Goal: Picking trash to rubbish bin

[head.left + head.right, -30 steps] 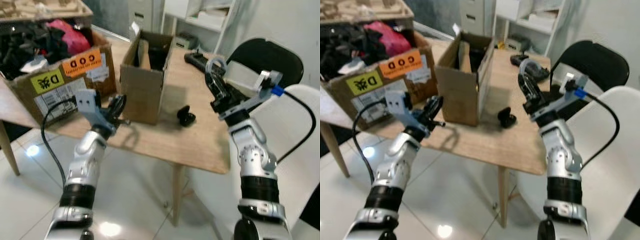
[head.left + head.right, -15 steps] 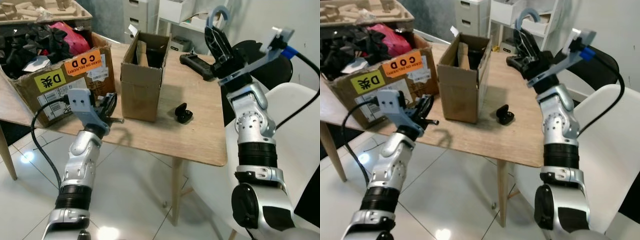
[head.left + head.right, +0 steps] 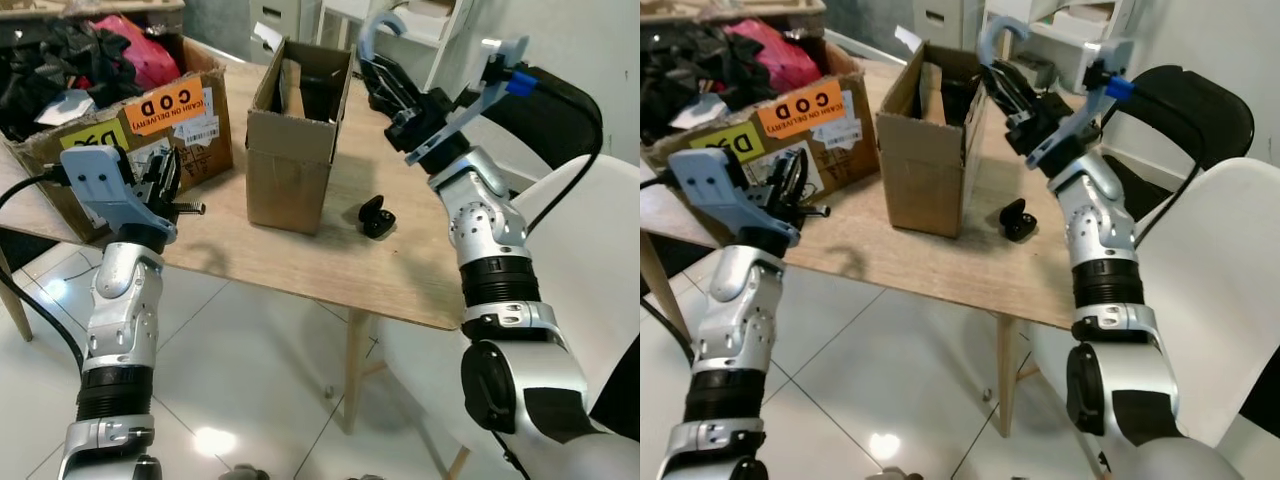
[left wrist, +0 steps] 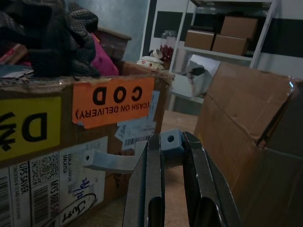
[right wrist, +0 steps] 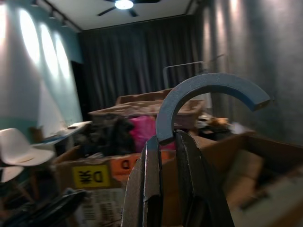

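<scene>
Right gripper (image 3: 385,68), upper centre, is pinching a grey hook (image 3: 373,24) beside the small box's rim. Left gripper (image 4: 171,156), mid-left, is clamping a grey bracket (image 4: 128,156).

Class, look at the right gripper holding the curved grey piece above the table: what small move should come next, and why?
Probably ease the right gripper, shut on the curved grey piece, slightly leftward over the open small cardboard box; it hangs beside the box's rim, not yet above the opening.

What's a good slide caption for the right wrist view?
Right gripper pinches a curved grey-blue hook, cluttered cardboard boxes behind.
</scene>
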{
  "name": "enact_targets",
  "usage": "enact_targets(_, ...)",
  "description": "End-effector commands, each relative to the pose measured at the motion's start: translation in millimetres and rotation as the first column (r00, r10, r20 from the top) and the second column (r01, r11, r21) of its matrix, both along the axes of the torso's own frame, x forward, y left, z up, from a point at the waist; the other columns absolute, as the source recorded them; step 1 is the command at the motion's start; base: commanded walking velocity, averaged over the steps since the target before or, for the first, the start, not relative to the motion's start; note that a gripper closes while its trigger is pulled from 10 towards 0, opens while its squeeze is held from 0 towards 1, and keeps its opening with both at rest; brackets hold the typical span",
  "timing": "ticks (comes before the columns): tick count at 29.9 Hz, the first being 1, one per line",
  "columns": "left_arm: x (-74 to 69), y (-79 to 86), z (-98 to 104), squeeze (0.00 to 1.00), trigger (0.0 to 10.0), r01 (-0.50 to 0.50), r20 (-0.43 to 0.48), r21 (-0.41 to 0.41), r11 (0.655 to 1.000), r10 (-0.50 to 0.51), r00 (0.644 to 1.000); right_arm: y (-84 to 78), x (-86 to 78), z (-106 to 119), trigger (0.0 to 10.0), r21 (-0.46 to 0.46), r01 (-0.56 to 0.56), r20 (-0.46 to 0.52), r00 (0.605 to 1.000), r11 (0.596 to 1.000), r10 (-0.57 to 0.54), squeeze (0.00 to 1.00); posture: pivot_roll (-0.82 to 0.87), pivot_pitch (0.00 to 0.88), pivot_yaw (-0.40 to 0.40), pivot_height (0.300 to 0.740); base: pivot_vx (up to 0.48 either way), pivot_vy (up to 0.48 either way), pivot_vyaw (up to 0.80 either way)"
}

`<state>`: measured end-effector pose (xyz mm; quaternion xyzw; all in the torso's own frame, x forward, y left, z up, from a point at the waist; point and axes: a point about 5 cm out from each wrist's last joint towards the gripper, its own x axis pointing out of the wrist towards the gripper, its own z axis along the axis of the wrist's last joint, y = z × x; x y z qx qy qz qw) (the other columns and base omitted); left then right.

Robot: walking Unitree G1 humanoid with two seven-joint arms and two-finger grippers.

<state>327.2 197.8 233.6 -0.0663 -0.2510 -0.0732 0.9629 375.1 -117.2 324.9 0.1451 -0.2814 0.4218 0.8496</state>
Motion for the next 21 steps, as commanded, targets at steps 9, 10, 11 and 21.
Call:
enact_targets(9,-9.8,-10.5,-14.4,0.00,10.0,0.022,-0.066,0.050,0.999,-0.019,0.998,15.1,5.5,23.3,10.0,-0.091,0.008,0.046,0.999,0.996,-0.004,0.00,0.03,0.211,-0.028,0.740,0.000,0.000,0.00)
enact_targets(10,-9.8,-10.5,-14.4,0.00,10.0,0.022,-0.066,0.050,0.999,-0.019,0.998,15.1,5.5,23.3,10.0,-0.091,0.008,0.046,0.999,0.996,-0.004,0.00,0.03,0.211,-0.028,0.740,0.000,0.000,0.00)
enact_targets(11,-10.1,-10.6,-15.2,0.00,10.0,0.022,-0.069,0.047,0.999,-0.019,0.997,15.7,6.9,23.3,10.0,-0.101,0.016,0.032,0.999,0.995,-0.013,0.00,0.03,0.211,-0.028,0.740,0.000,0.000,0.00)
enact_targets(21,-11.1,-11.7,-17.0,0.00,10.0,0.025,-0.090,0.042,0.999,-0.021,0.996,19.6,12.6,23.8,10.0,-0.189,0.032,-0.031,0.999,0.982,-0.039,0.00,0.03,0.216,-0.026,0.740,0.000,0.000,0.00)
